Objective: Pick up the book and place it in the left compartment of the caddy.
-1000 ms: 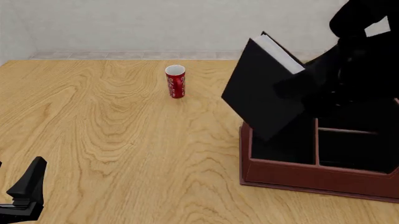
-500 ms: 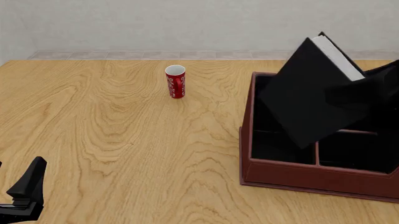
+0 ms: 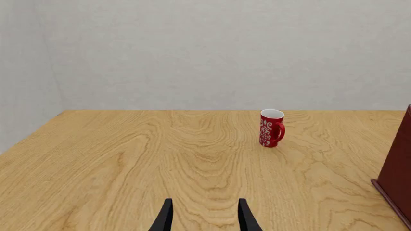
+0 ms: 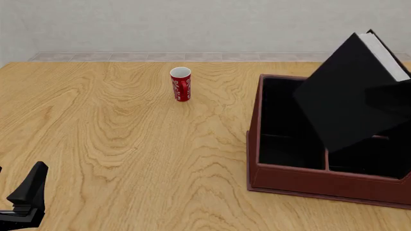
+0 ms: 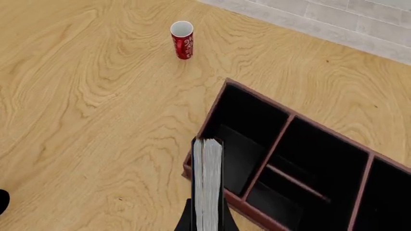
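Table (image 4: pixel 115 144) light wood, bold swirling grain, smooth satin finish. Book (image 4: pixel 350 96) matt black cover, white paper page edges. Caddy (image 4: pixel 308 180) reddish-brown leather-like walls, matt black lining. Red cup (image 4: pixel 181 84) glossy, white pattern, white inside. Wall (image 3: pixel 205 48) flat matt grey.

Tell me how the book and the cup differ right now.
The book is black with white page edges; the cup is red with a white pattern. The book hangs tilted in the air above the caddy, gripped by the right gripper; the cup stands upright on the table. The book looks much larger than the cup.
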You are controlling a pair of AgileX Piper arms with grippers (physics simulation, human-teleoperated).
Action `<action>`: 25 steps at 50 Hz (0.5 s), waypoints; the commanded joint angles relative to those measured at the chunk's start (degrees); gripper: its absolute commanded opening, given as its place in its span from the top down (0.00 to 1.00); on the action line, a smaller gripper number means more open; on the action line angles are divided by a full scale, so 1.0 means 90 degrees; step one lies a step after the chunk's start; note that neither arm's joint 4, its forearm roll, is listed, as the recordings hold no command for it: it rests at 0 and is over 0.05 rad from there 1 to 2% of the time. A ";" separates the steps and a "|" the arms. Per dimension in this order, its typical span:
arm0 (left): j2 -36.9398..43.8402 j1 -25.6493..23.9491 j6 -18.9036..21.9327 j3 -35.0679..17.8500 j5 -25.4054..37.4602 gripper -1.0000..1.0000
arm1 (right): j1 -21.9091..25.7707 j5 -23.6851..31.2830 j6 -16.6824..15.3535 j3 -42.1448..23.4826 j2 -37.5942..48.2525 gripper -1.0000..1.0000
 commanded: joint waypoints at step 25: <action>-0.0021 -0.0006 0.0012 0.0008 -0.0003 0.00 | -0.0419 -0.0374 0.0213 0.0207 0.0005 1.00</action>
